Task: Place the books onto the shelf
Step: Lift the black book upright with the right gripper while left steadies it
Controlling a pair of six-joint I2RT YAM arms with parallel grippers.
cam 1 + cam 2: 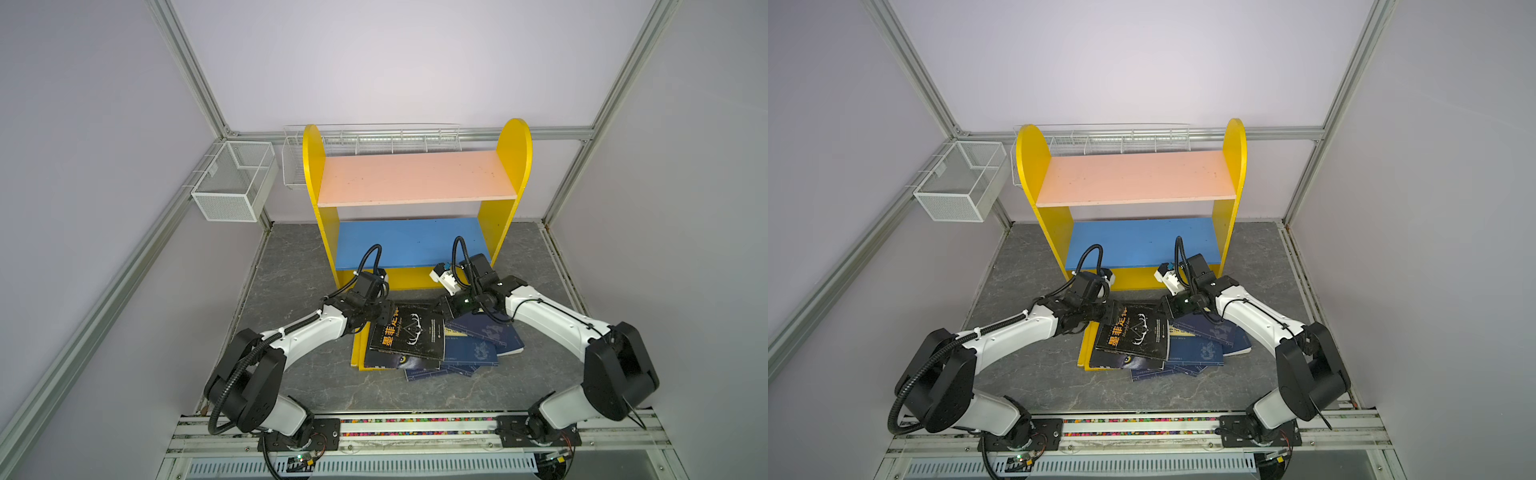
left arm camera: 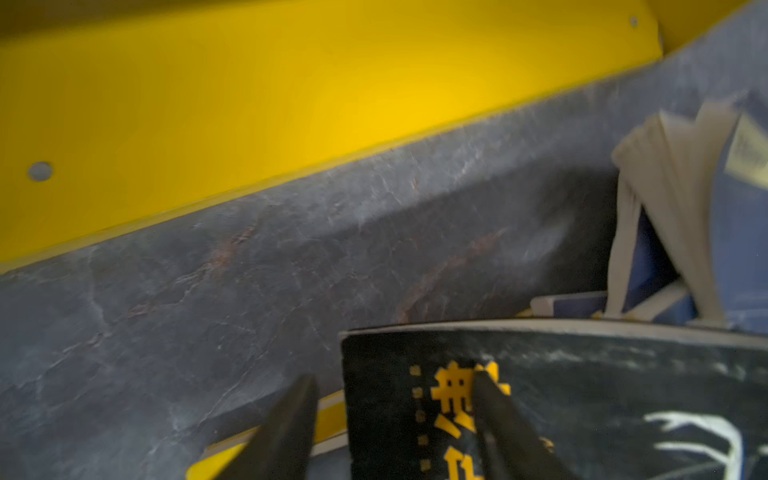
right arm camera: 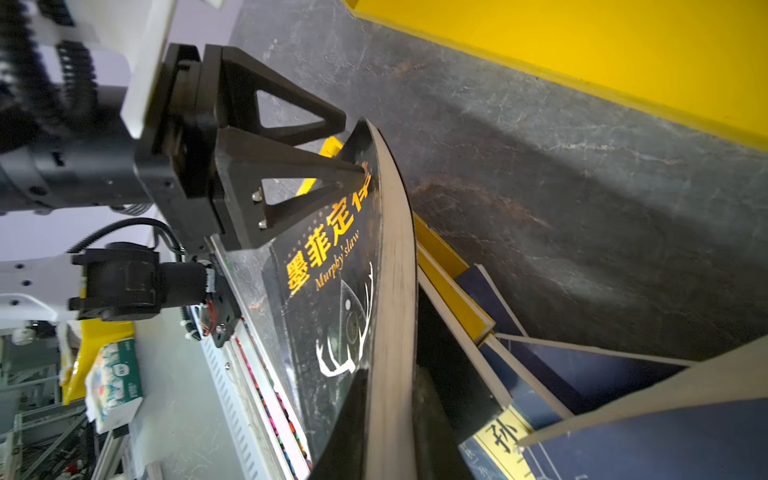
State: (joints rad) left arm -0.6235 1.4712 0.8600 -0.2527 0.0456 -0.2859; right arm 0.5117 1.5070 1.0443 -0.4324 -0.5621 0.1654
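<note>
The books (image 1: 478,345) (image 1: 1204,349) lie in a loose pile on the grey floor in front of the shelf (image 1: 415,178) (image 1: 1133,178), whose pink and blue boards are bare. On top is a black book (image 1: 409,336) (image 1: 1133,336) (image 2: 582,395) (image 3: 332,270) with orange characters. My right gripper (image 1: 442,309) (image 1: 1165,307) (image 3: 392,370) is shut on its page edge, and that edge bows upward. My left gripper (image 1: 388,316) (image 1: 1115,311) (image 2: 392,376) is open astride the book's far left corner, one finger on the cover, the other beside it over a yellow book (image 2: 332,411) (image 3: 449,282).
Navy books (image 2: 665,187) (image 3: 602,374) fan out under and to the right of the black one. A white wire-mesh basket (image 1: 232,183) hangs on the left wall and a long one (image 1: 374,137) runs behind the shelf. The shelf's yellow base (image 2: 291,104) (image 3: 582,50) stands close behind both grippers.
</note>
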